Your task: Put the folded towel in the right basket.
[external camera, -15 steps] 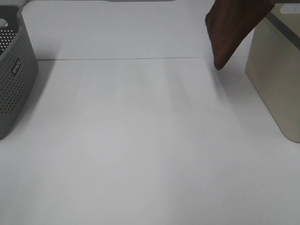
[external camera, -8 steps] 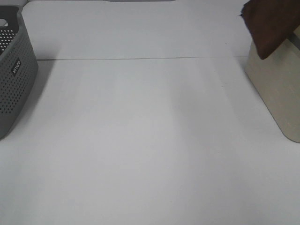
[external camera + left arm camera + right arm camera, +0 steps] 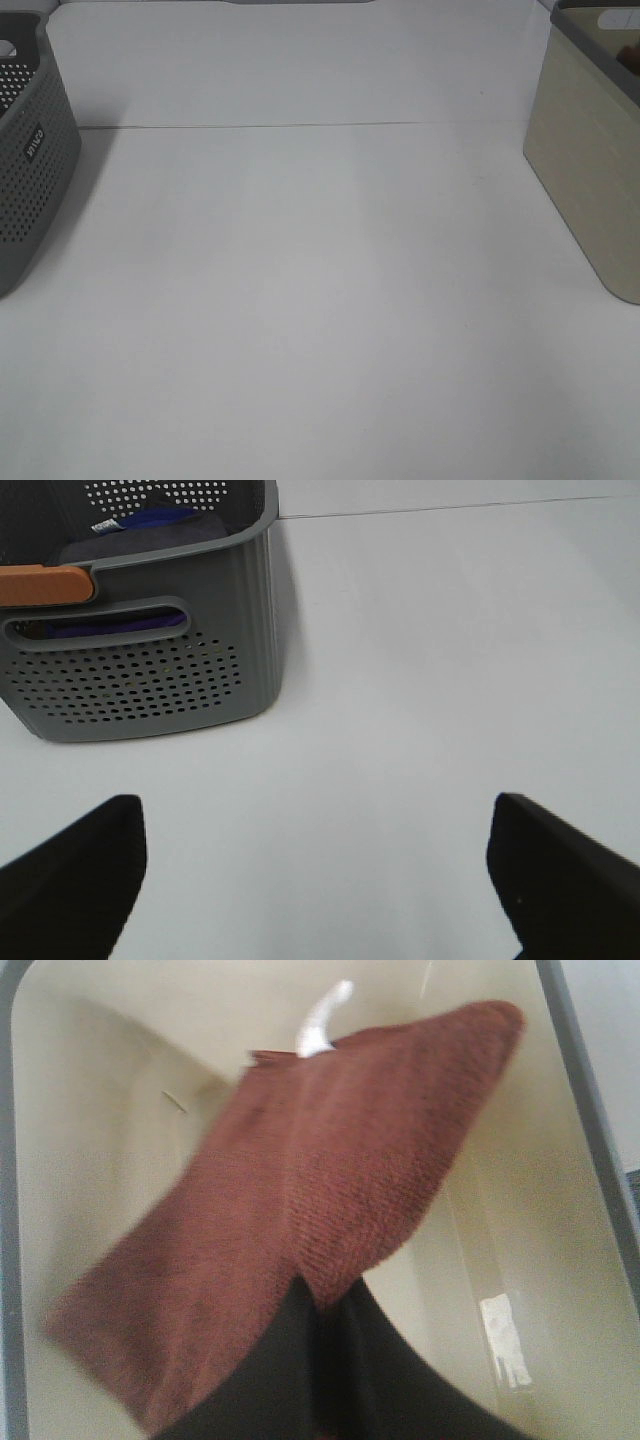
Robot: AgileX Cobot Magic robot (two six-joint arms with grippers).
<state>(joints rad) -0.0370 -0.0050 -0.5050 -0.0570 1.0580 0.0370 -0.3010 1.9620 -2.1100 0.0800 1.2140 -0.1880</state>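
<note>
A plain white counter (image 3: 300, 300), crossed by one thin seam, is carrying a grey perforated plastic basket (image 3: 30, 160) at its left edge and a beige smooth-walled plastic basket with a grey rim (image 3: 585, 170) at its right edge, both cut off in the high view. The right gripper (image 3: 315, 1310) is pinching a rust-brown folded terry towel (image 3: 300, 1190), which is hanging inside the beige basket; blur is hiding whether it is touching the floor. The left gripper (image 3: 315, 825) is standing wide and empty near the grey basket.
</note>
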